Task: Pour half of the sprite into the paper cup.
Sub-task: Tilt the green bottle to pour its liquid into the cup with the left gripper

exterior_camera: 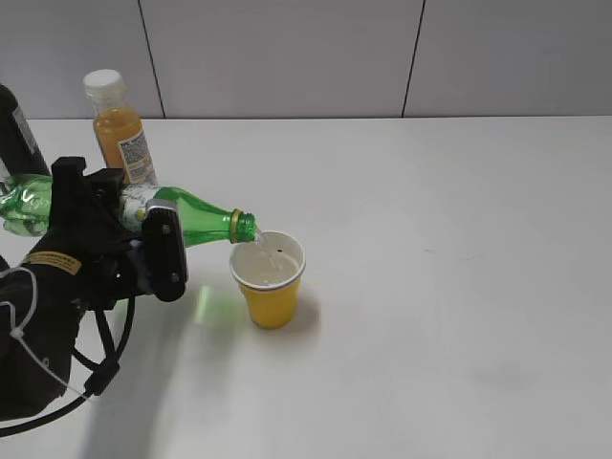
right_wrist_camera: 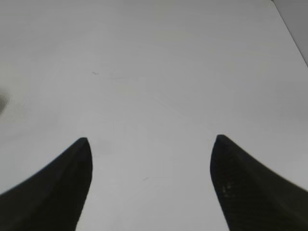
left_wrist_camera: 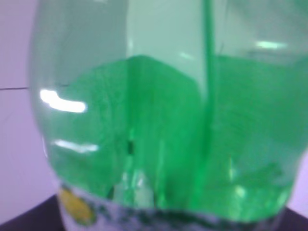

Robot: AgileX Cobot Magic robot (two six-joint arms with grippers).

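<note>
The green sprite bottle [exterior_camera: 196, 212] lies almost level in my left gripper [exterior_camera: 143, 234], which is shut on its labelled middle. Its open mouth hangs over the rim of the yellow paper cup [exterior_camera: 270, 287], and a thin stream of clear liquid runs into the cup. The cup stands upright on the white table and holds some liquid. The left wrist view is filled by the bottle's green body [left_wrist_camera: 163, 125], with liquid showing inside. My right gripper [right_wrist_camera: 150, 144] is open and empty over bare table; it does not show in the exterior view.
An orange juice bottle [exterior_camera: 122, 129] with a white cap stands at the back left. A dark bottle [exterior_camera: 14, 129] stands at the far left edge. The white table [exterior_camera: 459, 287] reaches to the grey wall behind.
</note>
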